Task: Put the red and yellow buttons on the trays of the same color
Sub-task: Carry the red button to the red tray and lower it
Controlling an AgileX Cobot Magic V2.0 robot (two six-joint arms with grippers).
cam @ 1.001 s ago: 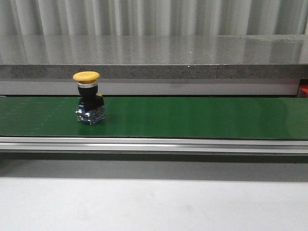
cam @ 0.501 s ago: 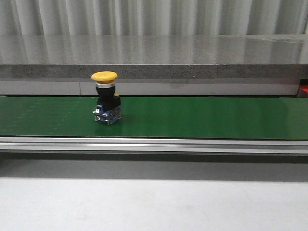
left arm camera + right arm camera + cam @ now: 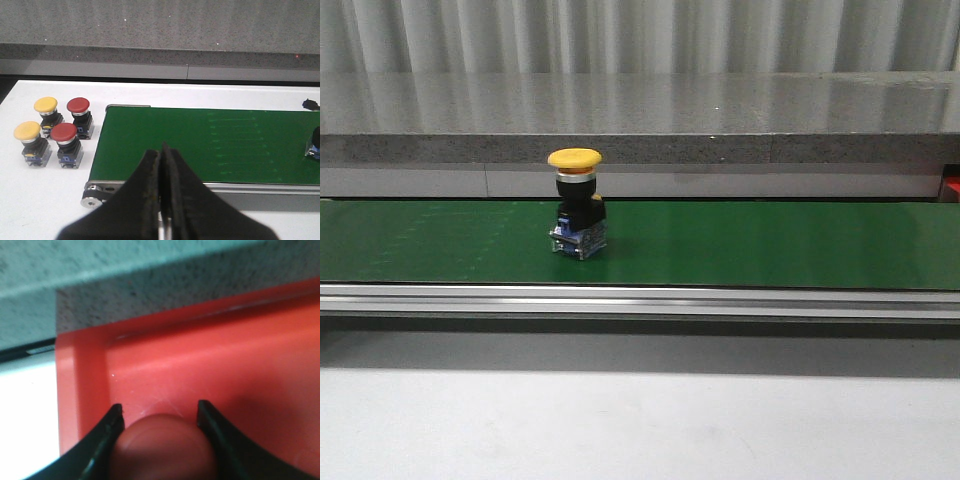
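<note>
We see four spare buttons (image 3: 55, 131) on the desk (image 3: 30, 200) beside the belt's end. Left end effector (image 3: 163, 200) pressed together above the green belt (image 3: 770, 245). Yellow button (image 3: 577, 217) upright on the belt. Right end effector (image 3: 159, 420) pinches a red button (image 3: 162, 445) over the red tray (image 3: 225, 360).
</note>
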